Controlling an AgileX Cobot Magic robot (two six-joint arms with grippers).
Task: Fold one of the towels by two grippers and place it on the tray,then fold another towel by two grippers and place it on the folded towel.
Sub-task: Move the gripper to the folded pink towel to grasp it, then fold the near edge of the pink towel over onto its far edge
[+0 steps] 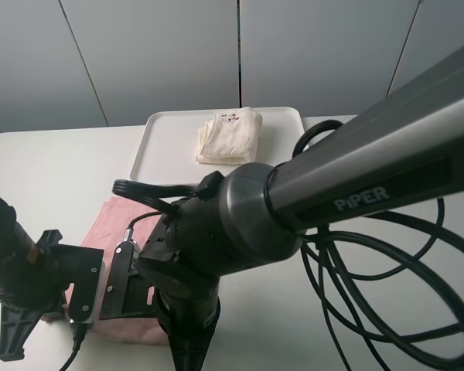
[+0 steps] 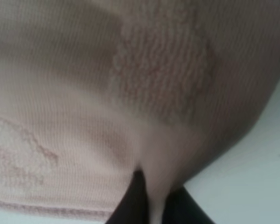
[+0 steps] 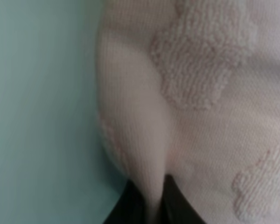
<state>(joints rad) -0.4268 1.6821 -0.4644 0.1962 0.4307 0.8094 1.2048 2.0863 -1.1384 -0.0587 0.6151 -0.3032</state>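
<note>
The cream towel (image 1: 229,136) lies folded on the white tray (image 1: 164,143) at the back of the table. Nearer the front, the pink towel (image 1: 124,220) lies on the table, mostly hidden by both arms. In the left wrist view my left gripper (image 2: 154,210) is shut, with a pinched fold at the edge of the pink towel (image 2: 84,107) between its black fingertips. My right gripper (image 3: 151,205) is likewise shut on a raised fold at the pink towel's (image 3: 214,116) edge, right at the table surface. Both grippers are partly visible in the high view.
The right arm's big dark housing (image 1: 216,232) fills the middle of the high view. Loops of black cable (image 1: 371,263) lie on the white table (image 1: 46,170) at the right. A grey panelled wall stands behind the tray.
</note>
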